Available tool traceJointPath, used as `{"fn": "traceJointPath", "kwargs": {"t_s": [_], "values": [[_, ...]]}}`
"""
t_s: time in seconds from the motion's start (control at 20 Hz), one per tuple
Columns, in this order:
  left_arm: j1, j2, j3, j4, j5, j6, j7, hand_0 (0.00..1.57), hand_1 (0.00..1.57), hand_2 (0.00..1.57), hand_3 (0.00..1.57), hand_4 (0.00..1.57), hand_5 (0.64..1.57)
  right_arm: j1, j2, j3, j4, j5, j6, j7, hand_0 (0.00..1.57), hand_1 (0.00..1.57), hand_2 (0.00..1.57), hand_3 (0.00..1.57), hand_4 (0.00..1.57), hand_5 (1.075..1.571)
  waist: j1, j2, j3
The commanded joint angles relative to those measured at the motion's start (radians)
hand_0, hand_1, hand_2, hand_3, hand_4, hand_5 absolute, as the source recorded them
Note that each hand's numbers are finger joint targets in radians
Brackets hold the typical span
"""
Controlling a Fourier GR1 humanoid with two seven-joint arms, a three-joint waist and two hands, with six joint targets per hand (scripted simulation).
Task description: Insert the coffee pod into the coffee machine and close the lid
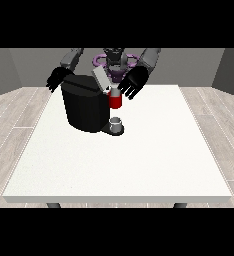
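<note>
- A white desk (139, 165) fills most of the view, with the robot (114, 60) small behind its far edge.
- A black coffee machine (85, 106) stands on the far left part of the desk, close to the robot.
- Its grey lid (101, 79) is raised and tilted, sloping up and away from the machine's top right corner.
- The red part (116, 101) at the machine's right front sits just under the lid; whether the pod is in it or still apart I cannot tell.
- A small grey cup (117, 123) stands on the machine's base, right below the red part.
- The hand at the view's right (132, 84) hangs just beside the lid and above the red part, its fingers spread and straight, grasping nothing that shows.
- Whether that hand touches the lid or the red part cannot be told.
- The hand at the view's left (57, 79) is at the machine's upper left corner, fingers splayed downward and released, holding nothing.
- Whether it rests on the machine's top or hangs behind it is not clear.
- Grey walls and a pale plank floor (19, 110) surround the desk.
</note>
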Motion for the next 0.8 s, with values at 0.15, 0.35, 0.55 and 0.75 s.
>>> {"fn": "traceJointPath", "kwargs": {"t_s": [0.15, 0.35, 0.55, 0.75], "values": [[0.003, -0.023, -0.062, -0.006, -0.053, -0.034, -0.010, 0.00, 0.00, 0.38, 0.11, 0.00, 1.571, -0.004, -0.006, -0.011, 0.032, -0.005, 0.005, -0.018, 0.00, 0.00, 0.00, 0.00, 0.46, 1.571, 0.008, -0.008, -0.0021], [0.010, -0.035, -0.077, -0.007, -0.072, -0.049, 0.015, 0.00, 0.00, 0.00, 0.00, 0.00, 1.571, -0.028, -0.017, -0.032, 0.057, -0.019, 0.009, -0.006, 0.00, 0.00, 0.00, 0.00, 0.41, 1.571, 0.027, -0.019, -0.0020], [0.003, 0.003, -0.050, 0.010, -0.066, -0.060, -0.001, 0.00, 0.00, 0.00, 0.00, 0.00, 1.571, -0.014, -0.008, -0.014, 0.024, -0.016, 0.002, 0.031, 0.00, 0.00, 0.00, 0.00, 0.37, 1.571, 0.011, -0.025, -0.0023], [-0.019, 0.033, -0.043, -0.005, -0.064, -0.092, -0.014, 0.00, 0.00, 0.00, 0.00, 0.00, 1.571, 0.037, -0.002, -0.004, 0.062, 0.017, -0.006, -0.050, 0.00, 0.00, 0.00, 0.00, 0.34, 1.571, 0.030, -0.025, -0.0020]]}}
